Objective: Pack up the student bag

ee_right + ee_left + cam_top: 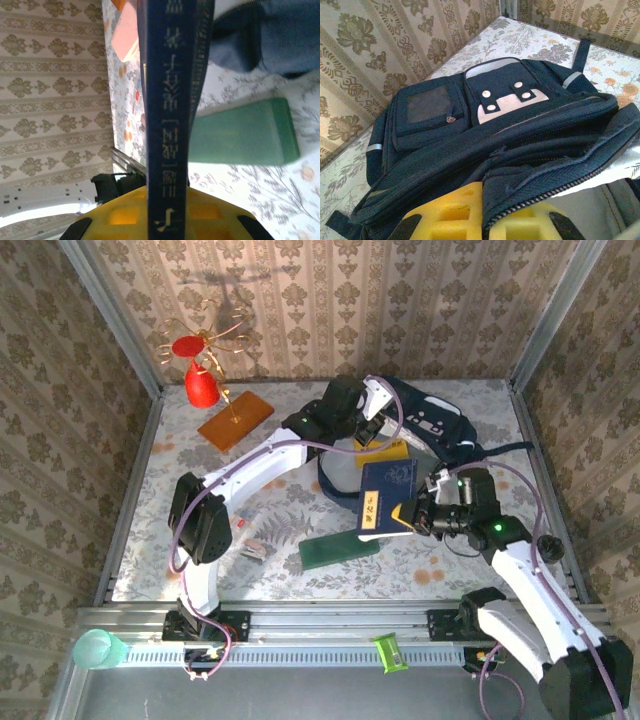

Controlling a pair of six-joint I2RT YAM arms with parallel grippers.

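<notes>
Your right gripper [408, 516] grips the navy booklet [386, 492] at the student bag's [510, 125] near side. Your left gripper [482, 216] is clamped on the bag's open zip edge.

Top camera looks down from behind — close wrist cameras both seemingly catch the student bag [485, 125].

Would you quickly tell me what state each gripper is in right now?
The left gripper is shut on the student bag, at its open zip edge.
The right gripper is shut on the navy book.
</notes>
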